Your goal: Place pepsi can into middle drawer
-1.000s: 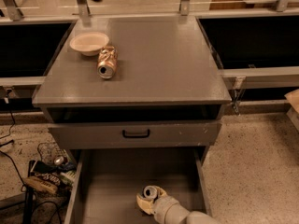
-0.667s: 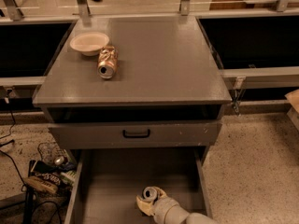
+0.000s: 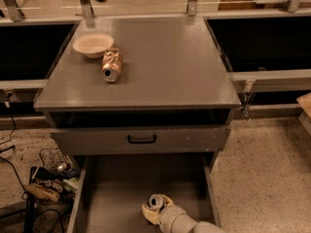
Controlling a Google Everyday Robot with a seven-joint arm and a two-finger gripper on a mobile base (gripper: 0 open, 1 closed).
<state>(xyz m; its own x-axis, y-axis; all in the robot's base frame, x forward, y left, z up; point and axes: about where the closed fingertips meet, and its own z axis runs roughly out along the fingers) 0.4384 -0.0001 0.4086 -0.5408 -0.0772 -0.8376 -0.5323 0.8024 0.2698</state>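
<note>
While camera view looks down: my claw (image 3: 154,209), low inside open middle drawer (image 3: 121,188) below worktop (image 3: 165,67) front edge, releases pepsi can (image 3: 156,201), silver top showing. Copper can (image 3: 112,65) lies just beside white bowl (image 3: 93,44), near worktop back-left corner.

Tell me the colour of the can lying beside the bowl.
The can is copper-gold, clearest in the camera view; the gripper sits in the open drawer.

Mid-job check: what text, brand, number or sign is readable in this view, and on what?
No text reads anywhere.
The pepsi can, released by the tool inside the middle drawer: only its silver top shows, no label.
The copper can on the cabinet top: markings too blurred.
The packets on the floor: print too blurred.
</note>
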